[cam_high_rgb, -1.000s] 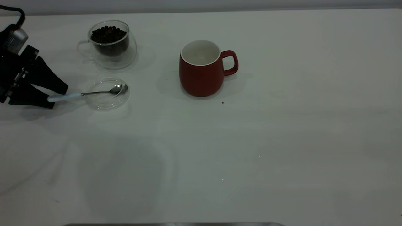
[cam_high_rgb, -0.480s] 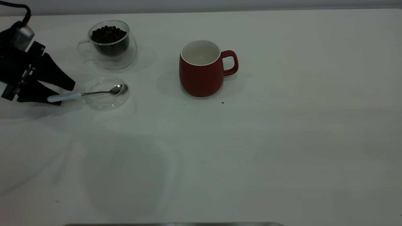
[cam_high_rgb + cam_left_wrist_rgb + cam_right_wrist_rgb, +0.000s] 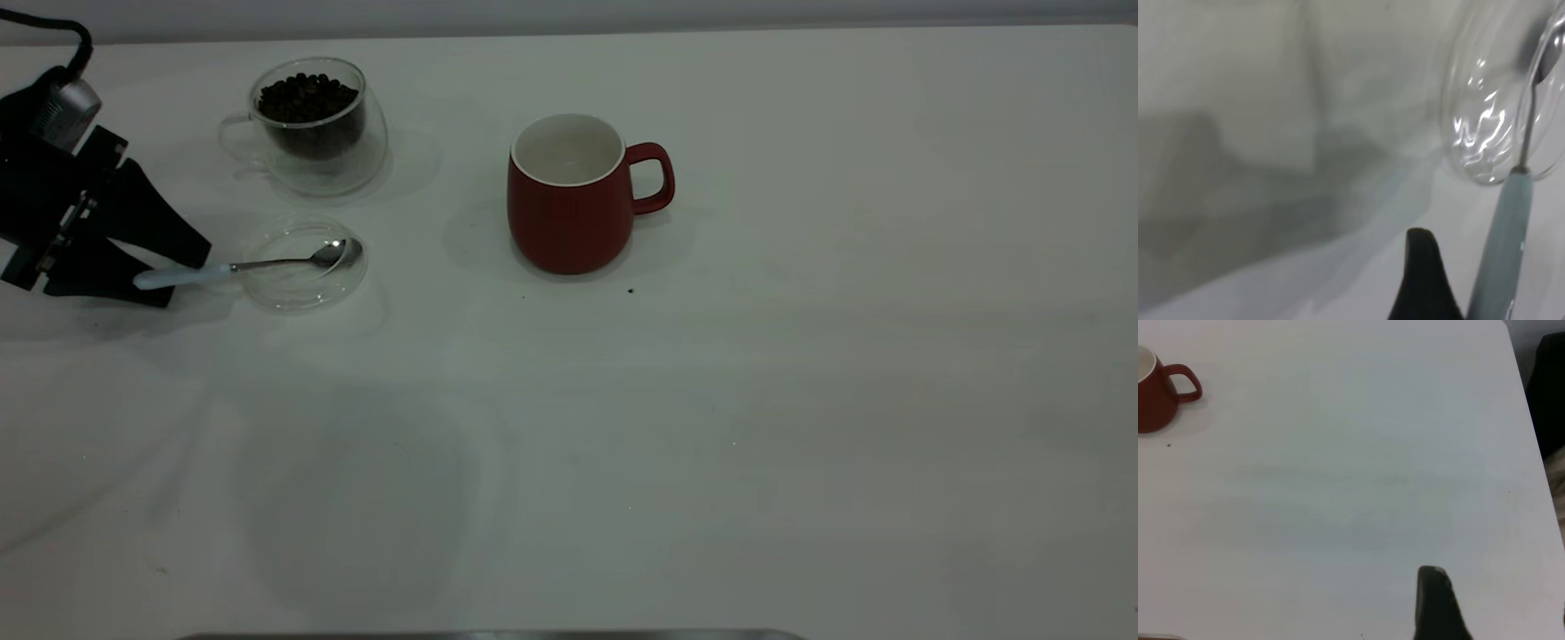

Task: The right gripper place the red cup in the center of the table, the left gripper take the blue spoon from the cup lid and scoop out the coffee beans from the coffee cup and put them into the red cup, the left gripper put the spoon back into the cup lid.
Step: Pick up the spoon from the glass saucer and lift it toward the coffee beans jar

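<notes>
The left claw (image 3: 182,271) sits low, its fingers spread apart.

A broad white bench (image 3: 800,400) filled nearly the whole exterior view, its surface matte and plain. Soft grey shadows lay across its near left part, and fainter bands of shade ran across the right half. Along the far edge a pale grey wall strip (image 3: 622,13) showed. At the near edge a thin dark grey band (image 3: 489,635) was visible. In the right wrist view a dark area (image 3: 1548,393) lay beyond the bench's edge.
</notes>
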Controlling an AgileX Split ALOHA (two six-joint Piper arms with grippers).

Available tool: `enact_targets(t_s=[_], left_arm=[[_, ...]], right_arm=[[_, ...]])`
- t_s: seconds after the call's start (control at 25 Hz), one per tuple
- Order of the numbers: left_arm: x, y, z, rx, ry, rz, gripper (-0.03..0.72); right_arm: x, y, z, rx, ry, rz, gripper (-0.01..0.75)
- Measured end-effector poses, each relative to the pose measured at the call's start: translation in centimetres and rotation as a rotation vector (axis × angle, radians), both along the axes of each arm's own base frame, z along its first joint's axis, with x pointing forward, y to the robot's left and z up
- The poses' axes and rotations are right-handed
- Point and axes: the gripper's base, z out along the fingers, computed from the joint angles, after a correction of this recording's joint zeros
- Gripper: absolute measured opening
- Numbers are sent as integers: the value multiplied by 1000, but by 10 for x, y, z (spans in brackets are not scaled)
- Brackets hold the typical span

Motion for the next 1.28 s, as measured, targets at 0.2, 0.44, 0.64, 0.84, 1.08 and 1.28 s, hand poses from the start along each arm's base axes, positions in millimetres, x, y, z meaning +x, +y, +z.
enact_targets(t_s=[0.2, 0.44, 0.64, 0.84, 1.08, 1.28], left_arm=[[0, 0, 0, -3, 2, -1, 583], [-1, -1, 1, -11, 6, -7, 550], [-1, -1, 1, -17, 9, -10, 460], [-1, -2, 1, -17, 9, -12, 364], [-1, -2, 1, -19, 10, -13, 225], [-3, -4, 4, -63, 23, -27, 149]], right_arm=[[0, 0, 0, 0, 0, 0, 479], [0, 0, 0, 0, 0, 0, 479], [0, 0, 0, 0, 0, 0, 479], [0, 0, 0, 0, 0, 0, 479], [0, 0, 0, 0, 0, 0, 479], [0, 0, 0, 0, 0, 0, 479]])
